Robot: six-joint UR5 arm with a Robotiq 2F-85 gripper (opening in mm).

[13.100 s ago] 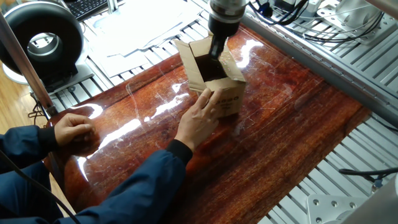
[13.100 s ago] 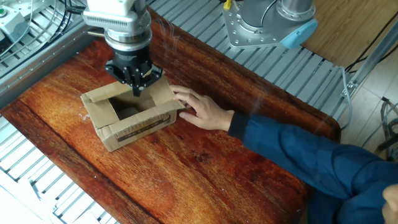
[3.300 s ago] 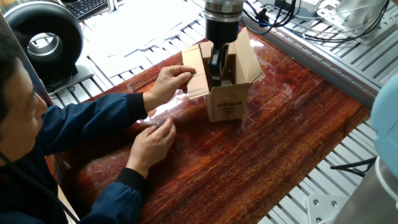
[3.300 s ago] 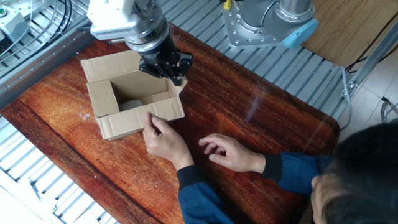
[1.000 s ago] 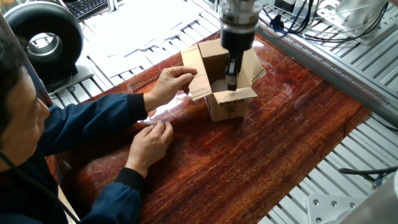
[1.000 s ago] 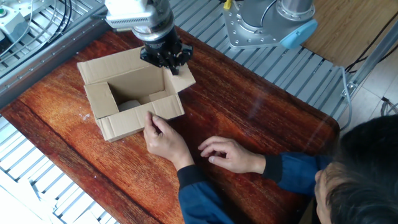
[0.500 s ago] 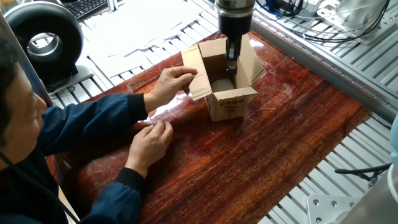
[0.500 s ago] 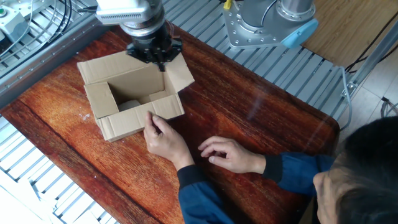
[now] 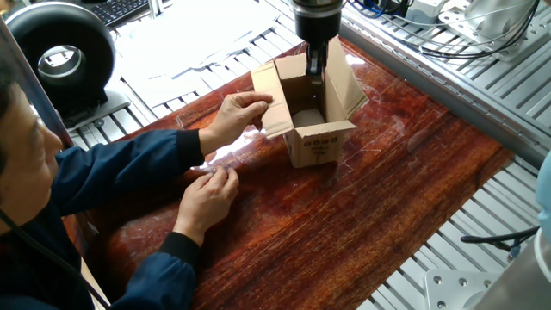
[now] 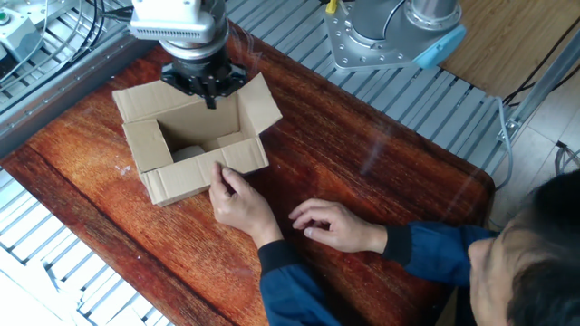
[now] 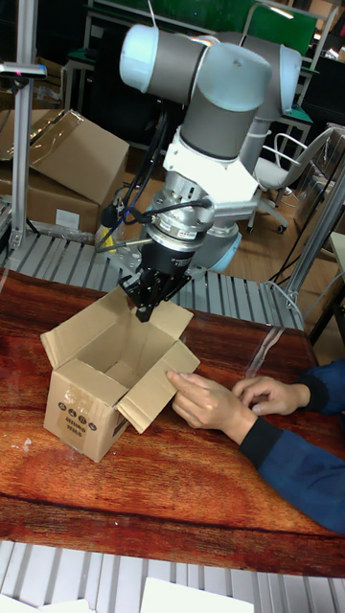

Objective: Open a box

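Three flaps splayed: box (image 10: 195, 149) open; hand (image 10: 237, 201) steadies 5-o'clock flap; tool (image 10: 212, 94) at far flap, grip indeterminable.

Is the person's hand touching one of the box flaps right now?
Yes, in the tall fixed view the person's hand rests fingertips on the near flap of the open box.

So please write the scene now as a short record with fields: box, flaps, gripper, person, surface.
box: brown carton, upright on the table
flaps: three folded outward, one inward, top open
gripper: just above the box's far flap; jaws look close together, holding nothing visible
person: one hand pinches a side flap, other hand rests on the table
surface: glossy wooden table
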